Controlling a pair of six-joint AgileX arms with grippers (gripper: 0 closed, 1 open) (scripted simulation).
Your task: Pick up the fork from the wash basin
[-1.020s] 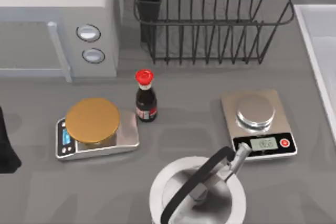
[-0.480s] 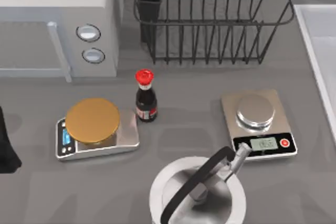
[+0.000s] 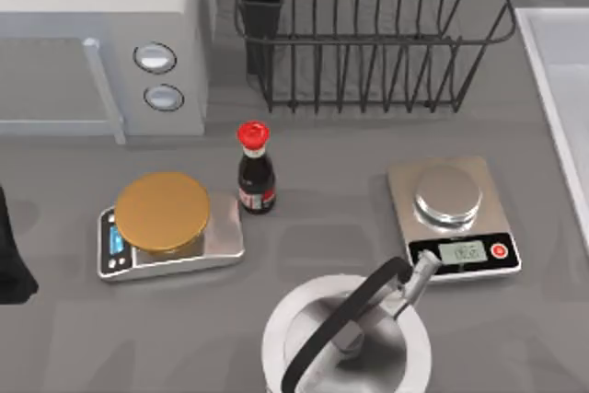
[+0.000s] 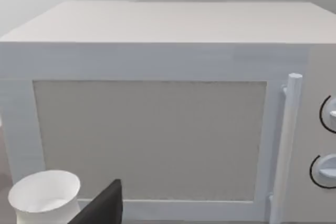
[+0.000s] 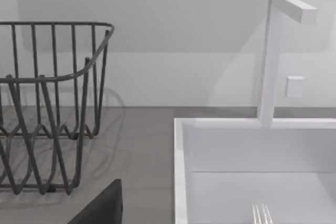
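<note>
Even, soft light covers the grey counter point(image 3: 322, 218) with no harsh glare. The dish rack point(image 5: 47, 108) throws faint, thin line shadows onto the counter and wall beside it. The steel kettle point(image 3: 345, 338) shows mild bright reflections. The microwave point(image 4: 157, 114) face looks flat and pale, with a diagonal shade across the wall above it.

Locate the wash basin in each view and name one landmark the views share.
Top view: wash basin at the right edge, right of the dish rack.
Left wrist view: not in it; microwave ahead.
Right wrist view: wash basin beside the rack, fork tines inside.
Shared landmark: dish rack.
</note>
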